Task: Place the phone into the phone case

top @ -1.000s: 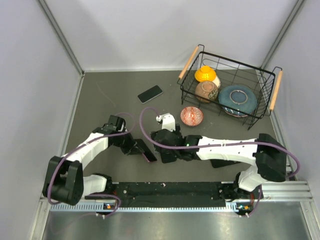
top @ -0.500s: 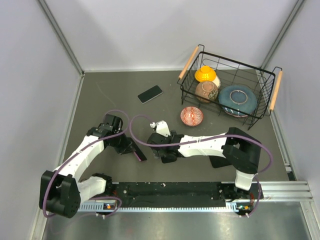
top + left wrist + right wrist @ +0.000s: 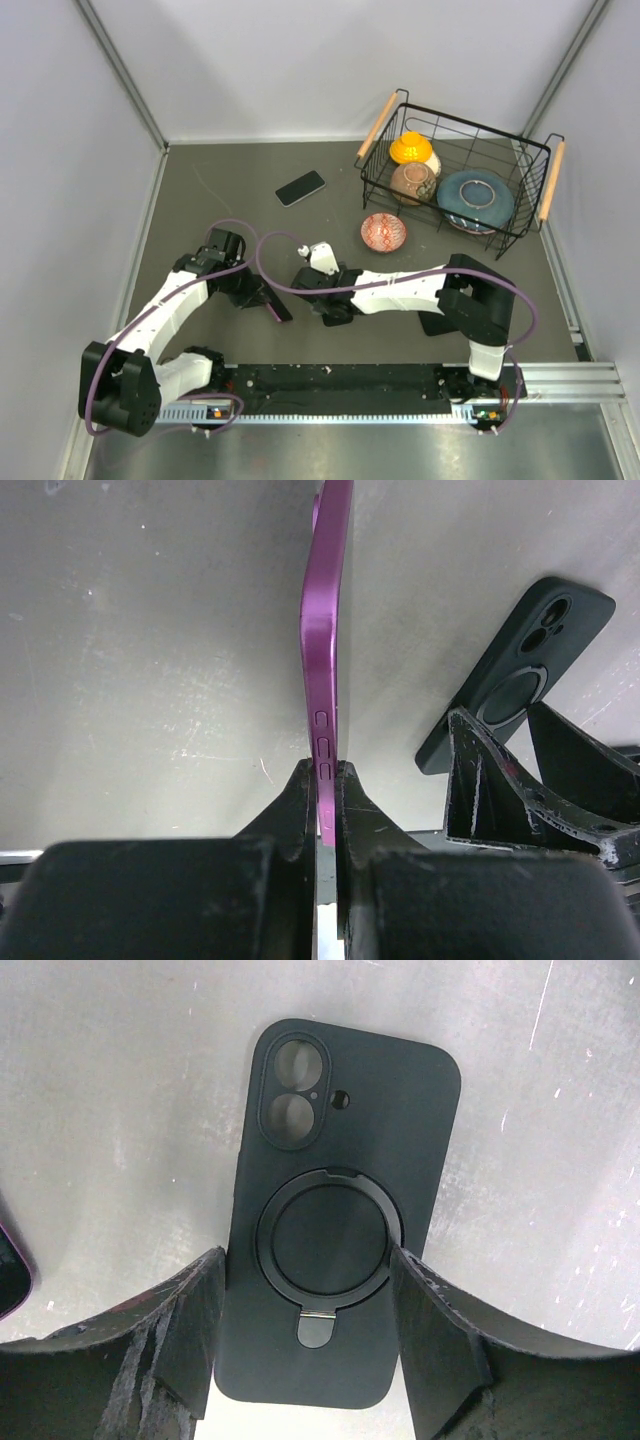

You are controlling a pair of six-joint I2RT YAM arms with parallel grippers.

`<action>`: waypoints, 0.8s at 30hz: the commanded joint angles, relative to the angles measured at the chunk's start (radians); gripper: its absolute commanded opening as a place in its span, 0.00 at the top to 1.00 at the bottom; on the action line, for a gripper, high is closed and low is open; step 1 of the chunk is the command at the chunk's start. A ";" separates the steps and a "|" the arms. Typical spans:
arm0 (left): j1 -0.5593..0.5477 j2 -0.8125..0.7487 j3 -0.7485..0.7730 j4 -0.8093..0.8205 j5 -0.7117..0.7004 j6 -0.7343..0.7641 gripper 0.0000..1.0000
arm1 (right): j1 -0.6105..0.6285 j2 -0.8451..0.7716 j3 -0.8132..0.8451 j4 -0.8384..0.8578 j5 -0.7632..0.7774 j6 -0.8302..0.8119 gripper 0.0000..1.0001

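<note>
Left gripper [image 3: 325, 772]: fingers pressed together on the purple phone [image 3: 326, 630]. It is pinched across its thin dimension just below the three side buttons and held on edge above the table [image 3: 150, 630].

Right gripper [image 3: 312, 1305]: fingers spread, one on each long side of the black phone case [image 3: 340, 1210]. I cannot tell whether they touch it.

The case lies flat, back up, just right of the phone in the left wrist view.

Step in hand, as I judge it: get the case ready to receive the phone.
- The cavity faces the table, so the case needs turning over, or lifting so that its open side meets the phone.
- Close on the long walls at mid-length, clear of the ring stand.
- Seat one corner first, with the camera end matched to the cut-out, then press round the rim.

Materials:
- Case: matte black, probably soft rubbery plastic, with rounded corners, a twin-lens opening and a round fold-out ring.
- Phone: slim, with a glossy purple rim; slippery, and the pinch area is small.
- Table: grey, scuffed.
</note>
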 commanded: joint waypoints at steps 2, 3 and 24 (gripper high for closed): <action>0.004 -0.003 -0.004 -0.026 -0.112 0.046 1.00 | -0.021 0.013 -0.009 -0.014 -0.018 0.031 0.43; 0.005 -0.003 -0.003 -0.026 -0.111 0.046 1.00 | -0.023 0.007 -0.014 -0.017 -0.020 0.031 0.44; 0.004 -0.004 -0.013 -0.006 -0.089 0.048 1.00 | -0.036 -0.025 -0.021 -0.065 0.028 0.040 0.14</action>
